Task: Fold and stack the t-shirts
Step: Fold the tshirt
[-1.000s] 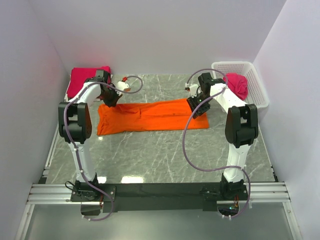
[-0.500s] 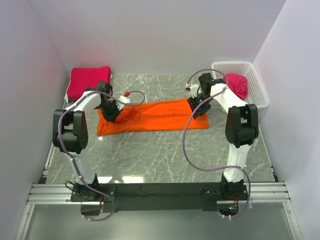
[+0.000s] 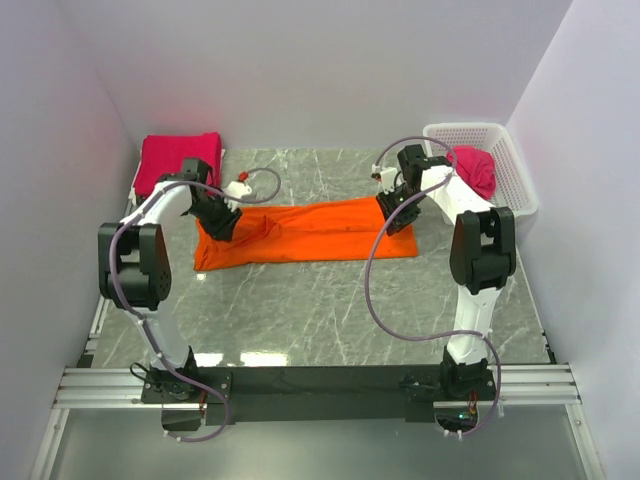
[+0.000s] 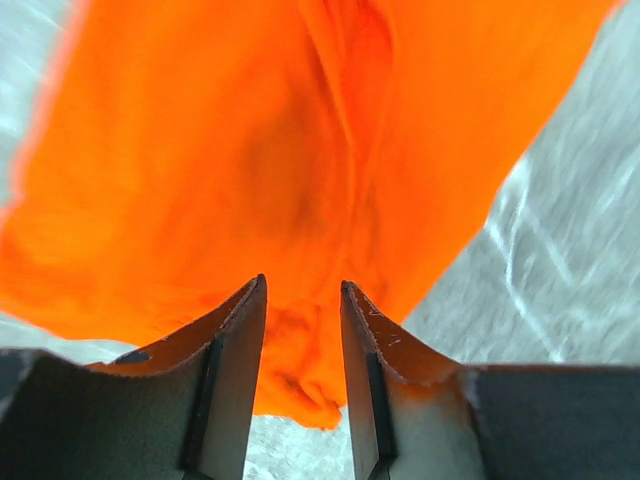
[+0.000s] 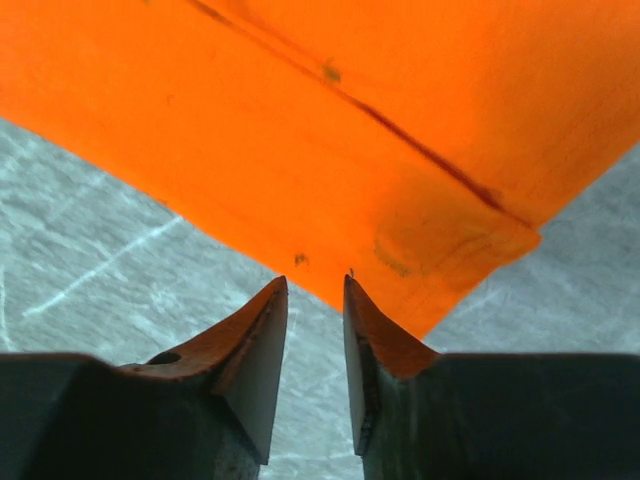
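Across the middle of the grey marbled desk (image 3: 330, 310), 1 orange t-shirt (image 3: 310, 232) was laid crosswise as a long, folded band. Its left end was bunched and lay loose below the parted, empty fingers of the left end effector (image 4: 303, 285). At its right end, the right end effector (image 5: 315, 283) was held with fingers nearly together at the cloth's edge; whether cloth was pinched could not be told. Farther back, a folded crimson-pink t-shirt (image 3: 178, 160) was seen in the left corner, and a crumpled crimson-pink t-shirt (image 3: 475, 170) was heaped in the white basket (image 3: 520, 195) on the right.
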